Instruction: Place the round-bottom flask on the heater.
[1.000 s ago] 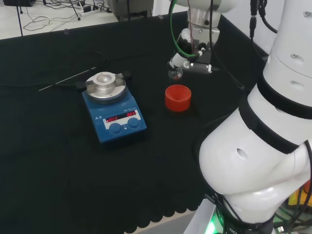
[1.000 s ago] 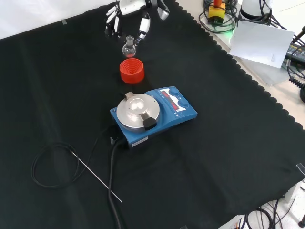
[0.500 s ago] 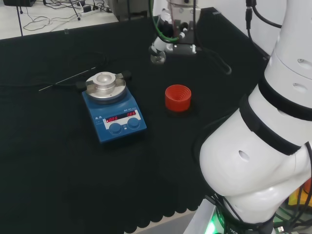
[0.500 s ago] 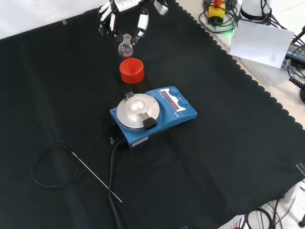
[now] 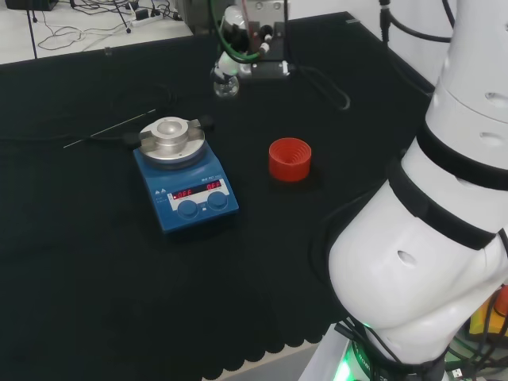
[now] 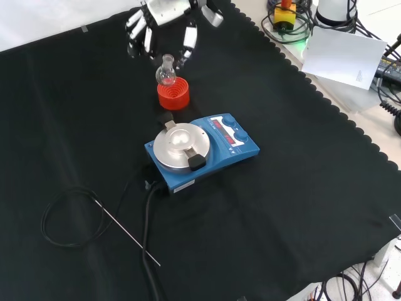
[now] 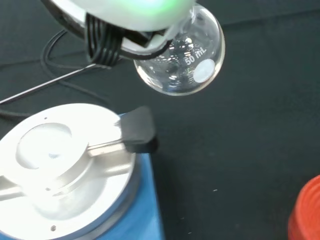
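Round-bottom flask (image 6: 166, 70) hangs in air, neck up between curled fingers (image 6: 187, 39) of hand (image 6: 164, 15); hand grasps flask by neck. In wrist view clear bulb (image 7: 181, 57) floats above black cloth, just beside heater (image 7: 70, 170), not over its plate. In head view flask (image 5: 225, 82) sits beyond and right of heater (image 5: 184, 184). Red ribbed stand (image 6: 173, 93) bare on table (image 6: 301, 188). Thin rod (image 6: 125, 233) and looped black cable (image 6: 62, 219) lie on cloth left of heater in front view. White paper sheet (image 6: 344, 56) and cables off table's far right edge.

1 round-bottom flask (image 6: 166, 71), 1 heater (image 6: 202, 149), 1 red stand (image 6: 173, 93), 1 thin rod (image 6: 125, 231), 1 cable loop (image 6: 71, 217).
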Controlling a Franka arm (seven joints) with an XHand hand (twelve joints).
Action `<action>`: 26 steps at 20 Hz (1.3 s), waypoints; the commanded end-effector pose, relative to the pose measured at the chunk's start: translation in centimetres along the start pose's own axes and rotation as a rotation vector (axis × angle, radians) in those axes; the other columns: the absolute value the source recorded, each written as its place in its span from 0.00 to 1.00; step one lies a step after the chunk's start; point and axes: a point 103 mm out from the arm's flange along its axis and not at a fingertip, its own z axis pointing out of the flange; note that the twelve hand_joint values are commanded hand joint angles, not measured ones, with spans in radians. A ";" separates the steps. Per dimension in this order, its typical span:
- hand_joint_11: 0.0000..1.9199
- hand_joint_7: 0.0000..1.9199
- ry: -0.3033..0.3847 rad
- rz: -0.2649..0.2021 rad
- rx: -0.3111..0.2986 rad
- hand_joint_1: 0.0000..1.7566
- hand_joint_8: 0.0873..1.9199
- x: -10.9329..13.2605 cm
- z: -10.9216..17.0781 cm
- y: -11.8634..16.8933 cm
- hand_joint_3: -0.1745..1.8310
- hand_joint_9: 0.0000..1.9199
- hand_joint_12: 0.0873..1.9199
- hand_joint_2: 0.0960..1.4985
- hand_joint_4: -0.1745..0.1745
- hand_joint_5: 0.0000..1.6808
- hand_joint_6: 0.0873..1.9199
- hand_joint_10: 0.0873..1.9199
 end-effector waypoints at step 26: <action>0.14 0.20 -0.029 -0.147 0.153 0.64 0.32 9.2 6.1 4.8 0.46 0.33 0.69 0.39 0.86 0.72 0.41 0.27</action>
